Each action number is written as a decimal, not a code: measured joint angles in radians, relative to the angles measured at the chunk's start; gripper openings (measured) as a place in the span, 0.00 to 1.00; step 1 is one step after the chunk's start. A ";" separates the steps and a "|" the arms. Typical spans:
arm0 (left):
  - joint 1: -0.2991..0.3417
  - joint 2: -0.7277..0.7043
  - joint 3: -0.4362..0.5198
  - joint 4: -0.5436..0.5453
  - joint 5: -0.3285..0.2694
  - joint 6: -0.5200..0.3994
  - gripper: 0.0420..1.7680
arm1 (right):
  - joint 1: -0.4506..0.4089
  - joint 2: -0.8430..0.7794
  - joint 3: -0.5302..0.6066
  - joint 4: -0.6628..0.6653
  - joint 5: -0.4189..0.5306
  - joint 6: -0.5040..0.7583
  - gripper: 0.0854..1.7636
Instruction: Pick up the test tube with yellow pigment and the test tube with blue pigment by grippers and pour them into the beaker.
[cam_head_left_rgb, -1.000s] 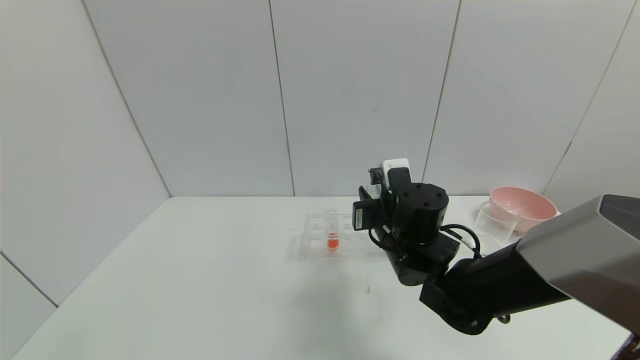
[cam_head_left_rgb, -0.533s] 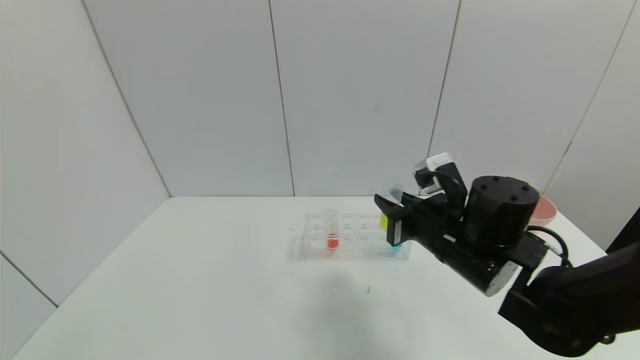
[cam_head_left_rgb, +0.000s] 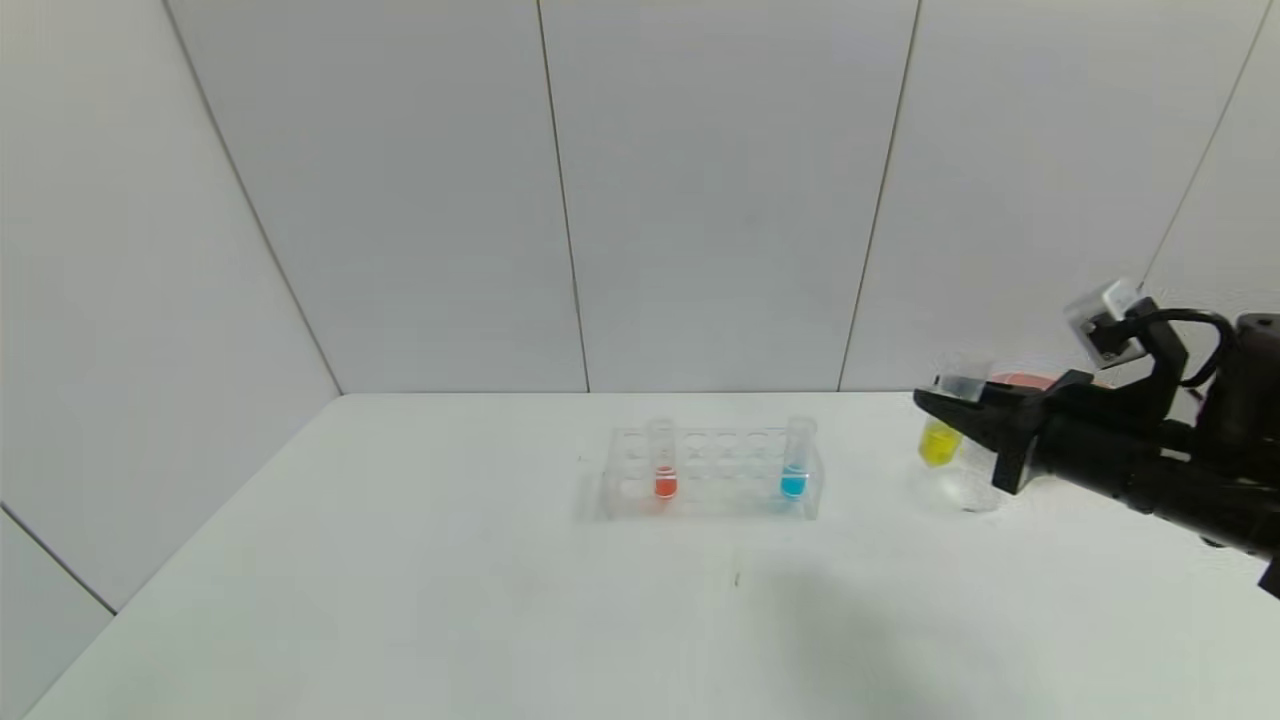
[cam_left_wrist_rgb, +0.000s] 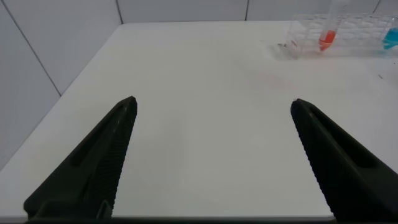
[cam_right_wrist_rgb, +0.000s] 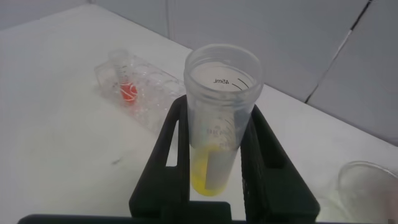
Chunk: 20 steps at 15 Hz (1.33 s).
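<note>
My right gripper (cam_head_left_rgb: 950, 412) is shut on the test tube with yellow pigment (cam_head_left_rgb: 939, 441) and holds it upright above the table, just left of the clear beaker (cam_head_left_rgb: 965, 488). In the right wrist view the yellow tube (cam_right_wrist_rgb: 217, 143) stands between the black fingers (cam_right_wrist_rgb: 171, 149), with the beaker's rim (cam_right_wrist_rgb: 368, 186) close by. The test tube with blue pigment (cam_head_left_rgb: 794, 466) stands at the right end of the clear rack (cam_head_left_rgb: 712, 470). My left gripper (cam_left_wrist_rgb: 211, 106) is open and empty over bare table, far from the rack (cam_left_wrist_rgb: 348, 34).
A red-tinted tube (cam_head_left_rgb: 664, 462) stands in the rack's left part. A pink bowl (cam_head_left_rgb: 1020, 380) sits behind the right gripper, mostly hidden. White walls close the table at the back and left.
My right arm has swung from the rack to the right, carrying the yellow tube out of the rack to beside the beaker. The blue tube has come into view.
</note>
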 joint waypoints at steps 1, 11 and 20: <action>0.000 0.000 0.000 0.000 0.000 0.000 1.00 | -0.065 -0.011 -0.007 0.025 0.057 -0.015 0.26; 0.000 0.000 0.000 0.000 0.000 0.000 1.00 | -0.514 0.140 -0.356 0.412 0.398 -0.326 0.26; 0.000 0.000 0.000 0.000 0.000 0.000 1.00 | -0.532 0.376 -0.812 0.890 0.399 -0.558 0.26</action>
